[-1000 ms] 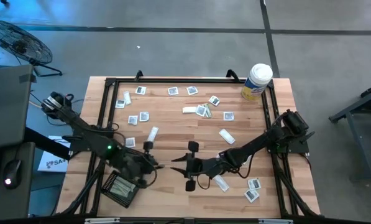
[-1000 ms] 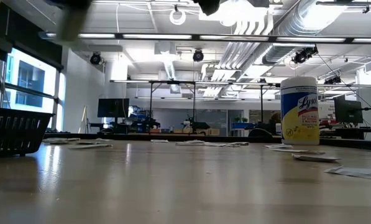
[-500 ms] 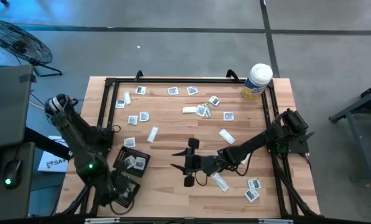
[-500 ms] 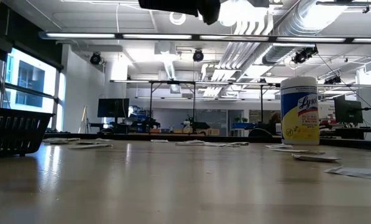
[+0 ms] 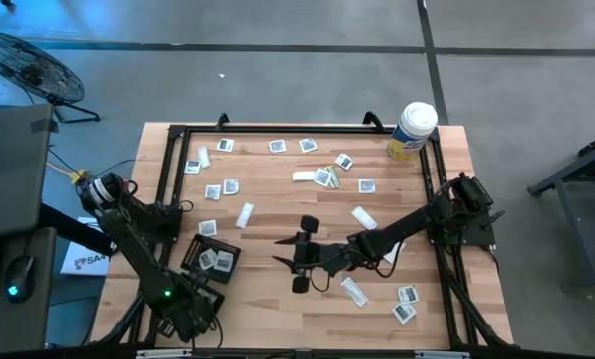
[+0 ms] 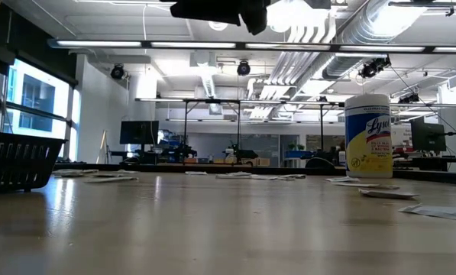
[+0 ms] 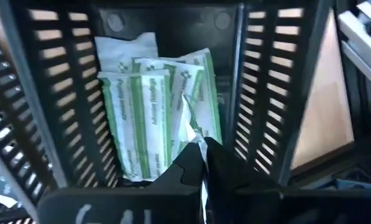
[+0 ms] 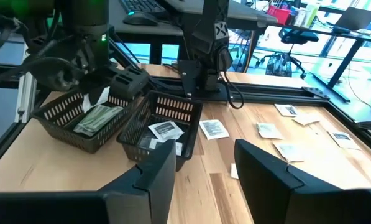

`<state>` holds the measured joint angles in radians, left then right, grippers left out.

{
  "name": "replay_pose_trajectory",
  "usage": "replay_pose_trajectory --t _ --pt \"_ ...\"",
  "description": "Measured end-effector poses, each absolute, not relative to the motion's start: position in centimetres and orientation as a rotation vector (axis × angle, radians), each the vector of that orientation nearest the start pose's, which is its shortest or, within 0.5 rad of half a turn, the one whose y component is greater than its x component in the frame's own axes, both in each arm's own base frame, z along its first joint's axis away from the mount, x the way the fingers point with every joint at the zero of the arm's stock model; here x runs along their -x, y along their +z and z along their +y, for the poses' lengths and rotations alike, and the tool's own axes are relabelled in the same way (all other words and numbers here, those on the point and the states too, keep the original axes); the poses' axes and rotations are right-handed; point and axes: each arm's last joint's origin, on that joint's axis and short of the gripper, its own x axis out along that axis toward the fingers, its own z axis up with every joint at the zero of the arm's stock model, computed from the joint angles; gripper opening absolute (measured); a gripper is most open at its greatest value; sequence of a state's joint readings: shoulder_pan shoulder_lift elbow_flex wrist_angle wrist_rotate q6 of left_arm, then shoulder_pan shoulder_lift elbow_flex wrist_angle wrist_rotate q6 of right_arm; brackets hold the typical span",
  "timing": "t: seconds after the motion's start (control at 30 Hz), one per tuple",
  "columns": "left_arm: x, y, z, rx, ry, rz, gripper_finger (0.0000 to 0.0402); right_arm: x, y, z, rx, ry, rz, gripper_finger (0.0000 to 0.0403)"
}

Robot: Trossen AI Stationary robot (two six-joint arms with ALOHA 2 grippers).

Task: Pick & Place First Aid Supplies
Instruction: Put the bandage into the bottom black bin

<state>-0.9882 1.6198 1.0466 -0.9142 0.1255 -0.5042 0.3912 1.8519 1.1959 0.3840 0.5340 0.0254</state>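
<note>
Left gripper (image 7: 201, 165) over tray (image 7: 48, 124) at table's near-left corner, fingers clenched on thin white packet (image 7: 191, 127) hanging just above pile of green packets (image 7: 154, 118) lying in that tray; second tray (image 5: 212, 261) beside it holds grey-white pads (image 8: 163, 130); right gripper (image 5: 299, 261) raised over table middle, fingers spread, grasping nothing; strip wrapper (image 5: 354, 291) lies near it on wood; more pads (image 5: 222, 187) scattered across far half of table (image 5: 277, 209); canister (image 5: 411, 131) at far-right corner.
</note>
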Motion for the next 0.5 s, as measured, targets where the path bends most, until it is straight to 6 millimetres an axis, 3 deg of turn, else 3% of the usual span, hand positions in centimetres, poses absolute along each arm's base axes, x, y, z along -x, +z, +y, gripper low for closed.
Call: replay_pose_trajectory --t 0.5 --pt "-17.4 18.9 -21.5 -0.229 -0.353 1.553 0.0078 -38.1 23.1 15.1 0.171 -0.091 0.295 0.0186"
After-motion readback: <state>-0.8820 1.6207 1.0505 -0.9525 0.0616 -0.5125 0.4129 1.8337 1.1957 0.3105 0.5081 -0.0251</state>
